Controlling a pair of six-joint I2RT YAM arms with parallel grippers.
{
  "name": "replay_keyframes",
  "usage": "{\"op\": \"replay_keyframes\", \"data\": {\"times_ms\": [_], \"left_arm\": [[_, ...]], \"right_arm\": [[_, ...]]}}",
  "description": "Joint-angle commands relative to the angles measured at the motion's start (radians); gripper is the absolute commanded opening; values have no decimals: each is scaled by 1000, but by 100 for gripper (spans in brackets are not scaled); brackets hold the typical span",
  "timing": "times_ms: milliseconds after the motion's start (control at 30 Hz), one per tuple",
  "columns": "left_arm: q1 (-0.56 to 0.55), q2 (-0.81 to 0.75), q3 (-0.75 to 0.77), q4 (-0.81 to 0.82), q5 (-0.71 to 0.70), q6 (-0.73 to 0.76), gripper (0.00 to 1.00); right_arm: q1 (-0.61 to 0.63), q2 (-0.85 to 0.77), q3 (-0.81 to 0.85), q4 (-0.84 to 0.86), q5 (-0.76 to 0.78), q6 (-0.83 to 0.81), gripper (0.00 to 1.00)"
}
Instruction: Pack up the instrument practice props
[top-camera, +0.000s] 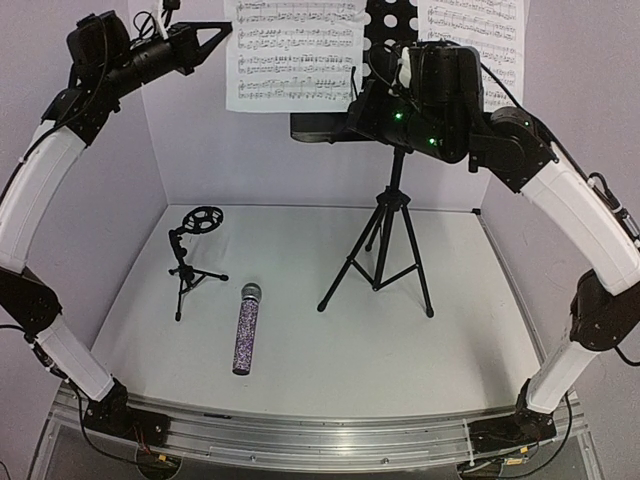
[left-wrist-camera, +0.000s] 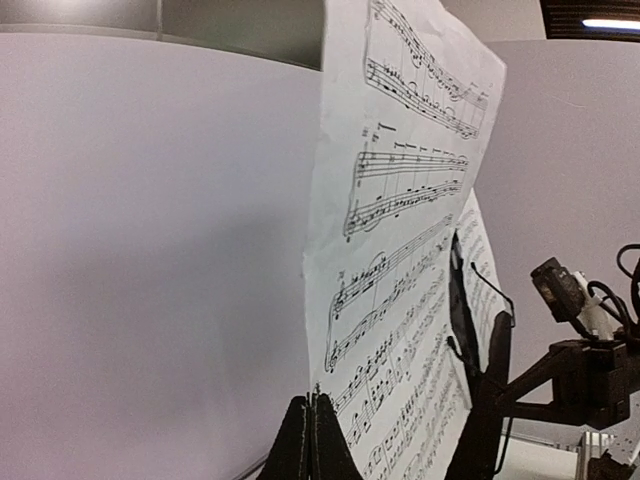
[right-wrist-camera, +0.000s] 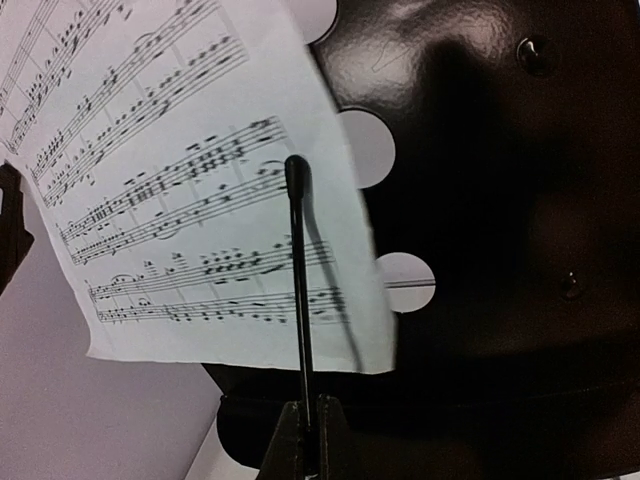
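Observation:
Two white sheet-music pages (top-camera: 295, 55) (top-camera: 470, 40) lean on the tall black perforated music stand (top-camera: 385, 250) at the back. My left gripper (top-camera: 228, 27) (left-wrist-camera: 312, 408) is shut on the left edge of the left page (left-wrist-camera: 400, 200). My right gripper (top-camera: 400, 75) (right-wrist-camera: 308, 412) is shut on the stand's thin black page-holder wire (right-wrist-camera: 298, 280), which lies across that page (right-wrist-camera: 180, 200) in front of the black desk (right-wrist-camera: 500, 200). The glittery purple microphone (top-camera: 246, 328) lies on the table. The small black tripod mic stand (top-camera: 195, 255) is upright to its left.
White walls close in the table (top-camera: 400, 350) at the back and both sides. The music stand's tripod legs spread over the middle right of the table. A metal rail (top-camera: 320, 435) with both arm bases runs along the near edge.

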Motion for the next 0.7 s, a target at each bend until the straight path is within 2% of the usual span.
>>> {"op": "replay_keyframes", "data": {"times_ms": [0,267,433,567,667], "left_arm": [[68,-77,-63,20,-56,51,0],[149,-190,-146,-78,-136,181,0],[149,-284,-161,-269,-131,255,0],[149,-376,-223,-408,-62,293,0],[149,-431,-276,-538,-57,267,0]], "right_arm": [[-4,-32,-8,14,28,-14,0],[-6,-37,-24,36,12,-28,0],[-5,-52,-45,57,17,-39,0],[-6,-63,-66,85,16,-51,0],[-6,-63,-68,96,16,-60,0]]}}
